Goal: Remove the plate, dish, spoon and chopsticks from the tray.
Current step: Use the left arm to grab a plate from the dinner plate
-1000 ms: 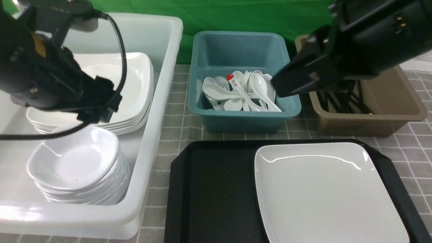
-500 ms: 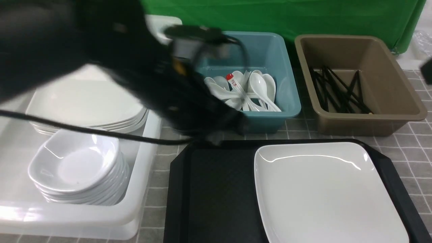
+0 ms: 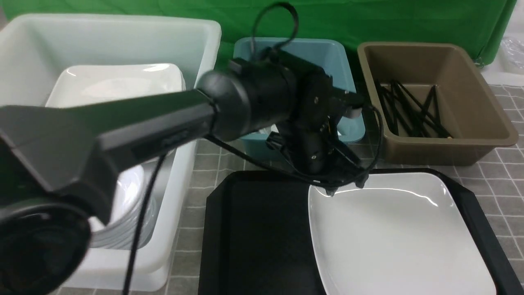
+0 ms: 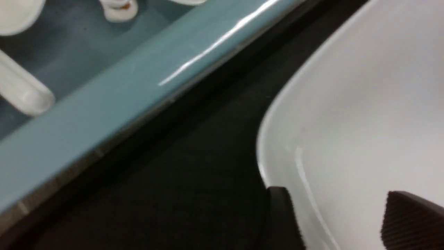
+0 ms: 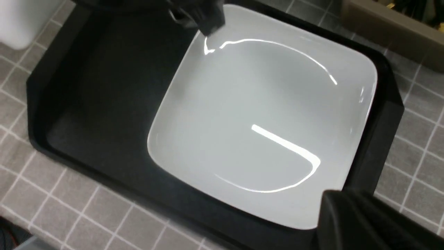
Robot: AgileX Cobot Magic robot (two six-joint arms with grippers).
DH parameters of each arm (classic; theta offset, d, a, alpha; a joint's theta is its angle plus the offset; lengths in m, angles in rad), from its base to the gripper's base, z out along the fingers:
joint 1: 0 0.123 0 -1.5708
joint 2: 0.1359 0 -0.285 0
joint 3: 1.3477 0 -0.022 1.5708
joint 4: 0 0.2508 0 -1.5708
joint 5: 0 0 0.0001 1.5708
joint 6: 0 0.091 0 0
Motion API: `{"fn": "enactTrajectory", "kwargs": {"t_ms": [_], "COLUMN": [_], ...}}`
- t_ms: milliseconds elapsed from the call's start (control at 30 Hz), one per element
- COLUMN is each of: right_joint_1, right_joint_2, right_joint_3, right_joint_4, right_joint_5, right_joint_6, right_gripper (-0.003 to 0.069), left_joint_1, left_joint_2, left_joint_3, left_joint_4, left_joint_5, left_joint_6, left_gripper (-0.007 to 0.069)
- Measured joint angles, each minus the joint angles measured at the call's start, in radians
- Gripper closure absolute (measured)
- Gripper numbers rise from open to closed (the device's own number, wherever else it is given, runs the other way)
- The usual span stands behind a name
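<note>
The large white plate (image 3: 401, 233) lies on the right half of the black tray (image 3: 258, 237). My left gripper (image 3: 345, 188) hangs open at the plate's far left corner. In the left wrist view one finger (image 4: 281, 215) is outside the rim over the tray and the other finger (image 4: 409, 218) is over the plate (image 4: 347, 121). My right gripper (image 5: 333, 205) is shut and empty above the plate's (image 5: 260, 121) near right corner; it is out of the front view. Black chopsticks (image 3: 409, 108) lie in the brown tub. White spoons (image 4: 20, 93) lie in the teal tub. A stack of small dishes (image 3: 135, 205) shows behind the left arm.
A white bin (image 3: 123, 37) at the left holds stacked plates (image 3: 118, 84). The teal tub (image 3: 344, 61) and the brown tub (image 3: 470, 119) stand behind the tray. The left arm stretches across the bin and the tray's far edge. The table has a grey checked cloth (image 3: 503, 180).
The left arm swung from over the white bin across to the plate's far left corner. The right arm pulled out of the front view from in front of the tubs.
</note>
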Motion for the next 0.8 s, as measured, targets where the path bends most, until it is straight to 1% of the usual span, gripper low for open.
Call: {"fn": "enactTrajectory", "kwargs": {"t_ms": [33, 100, 200, 400, 467, 533, 600, 633, 733, 800], "right_joint_1": [0.0, 0.0, 0.0, 0.0, 0.0, 0.0, 0.0, 0.0, 0.0, 0.0], "right_joint_2": [-0.001, -0.005, -0.006, -0.006, -0.006, -0.006, -0.006, -0.006, -0.006, -0.006], "right_joint_3": [0.0, 0.0, 0.0, 0.001, 0.001, 0.001, 0.001, 0.001, 0.001, 0.001], "right_joint_4": [0.0, 0.0, 0.0, 0.0, 0.0, 0.0, 0.0, 0.0, 0.0, 0.0], "right_joint_5": [-0.001, -0.004, -0.004, -0.016, -0.021, -0.024, -0.027, -0.029, -0.03, -0.03], "right_joint_6": [0.0, 0.002, 0.003, 0.003, 0.003, 0.003, 0.003, 0.003, 0.003, 0.003], "right_gripper": [0.0622, 0.0622, 0.0618, 0.0609, 0.0606, 0.0606, 0.0604, 0.0603, 0.0603, 0.0601], "left_joint_1": [0.0, 0.002, 0.01, 0.027, 0.027, 0.027, 0.027, 0.027, 0.034, 0.035], "left_joint_2": [0.004, 0.045, 0.075, 0.106, 0.11, 0.113, 0.119, 0.12, 0.12, 0.118], "left_joint_3": [-0.001, -0.012, -0.014, -0.014, -0.015, -0.015, -0.016, -0.017, -0.021, -0.023], "left_joint_4": [0.006, 0.032, 0.038, -0.001, -0.015, -0.033, -0.076, -0.104, -0.172, -0.19], "left_joint_5": [0.0, -0.011, -0.033, -0.075, -0.082, -0.09, -0.099, -0.103, -0.09, -0.07], "left_joint_6": [-0.002, -0.033, -0.052, -0.048, -0.037, -0.021, 0.002, 0.015, 0.012, 0.011], "left_gripper": [0.022, 0.0153, 0.0114, 0.0106, 0.0116, 0.0137, 0.0186, 0.0255, 0.0395, 0.0408]}}
